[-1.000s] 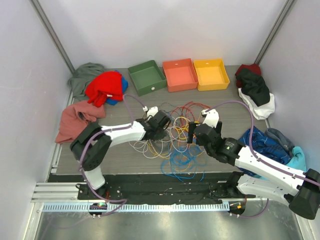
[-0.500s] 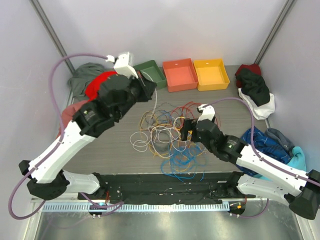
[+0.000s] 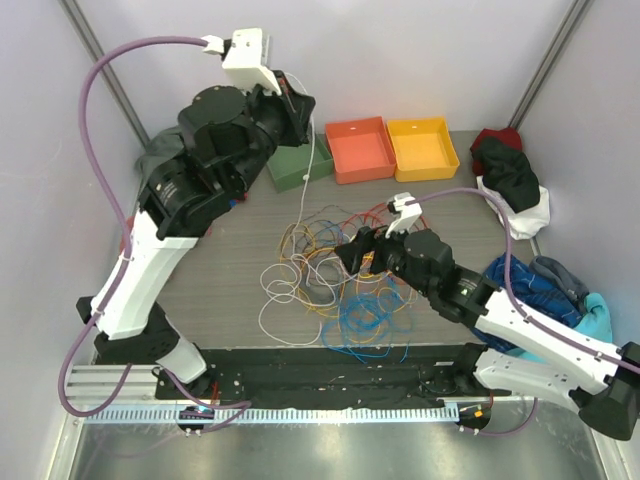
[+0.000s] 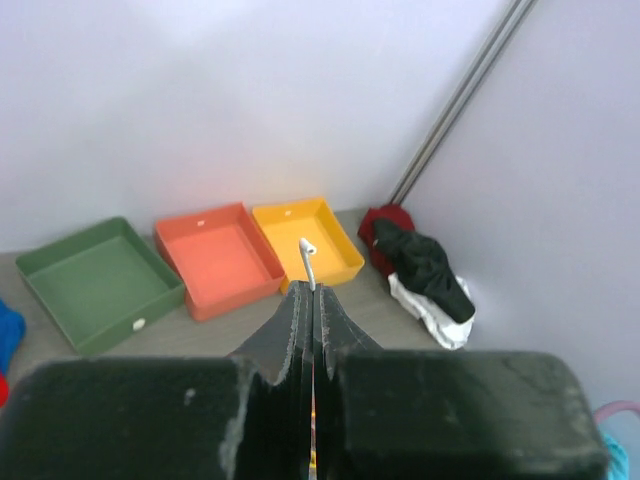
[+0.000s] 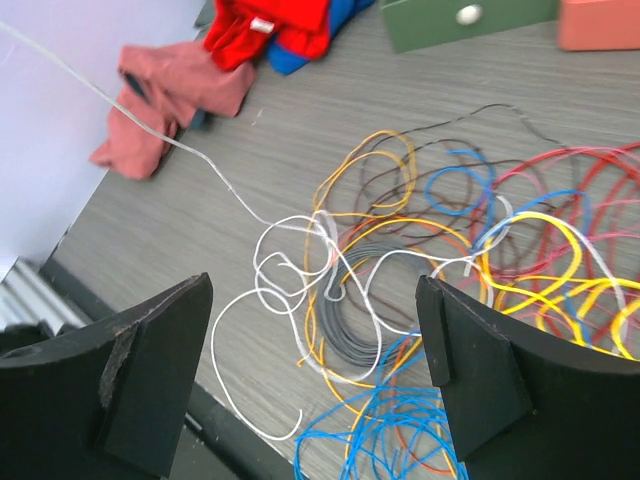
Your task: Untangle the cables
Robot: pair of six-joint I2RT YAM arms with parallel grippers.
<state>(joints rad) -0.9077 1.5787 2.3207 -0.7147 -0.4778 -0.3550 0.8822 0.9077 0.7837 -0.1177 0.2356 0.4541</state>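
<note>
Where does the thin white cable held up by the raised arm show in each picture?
Top external: thin white cable hangs from the left gripper to the cable pile.
Left wrist: its tip pokes above the shut left gripper.
Right wrist: slants in from upper left.
Shared landmark: green square tray.

Mid-table (image 3: 220, 290), the cables (image 3: 335, 280) in one heap. Behind them, along the far edge, three trays side by side: left tray (image 4: 100, 275), middle tray (image 4: 215, 255), right tray (image 4: 305, 235). High above the left tray, the left gripper (image 3: 300, 105), with one strand (image 4: 304, 245) running from it down into the heap. Low over the heap's right part, the right gripper (image 3: 352, 255). Cloth piles at the far left (image 3: 165, 150), far right (image 3: 508, 172) and near right (image 3: 530, 285) of the table
</note>
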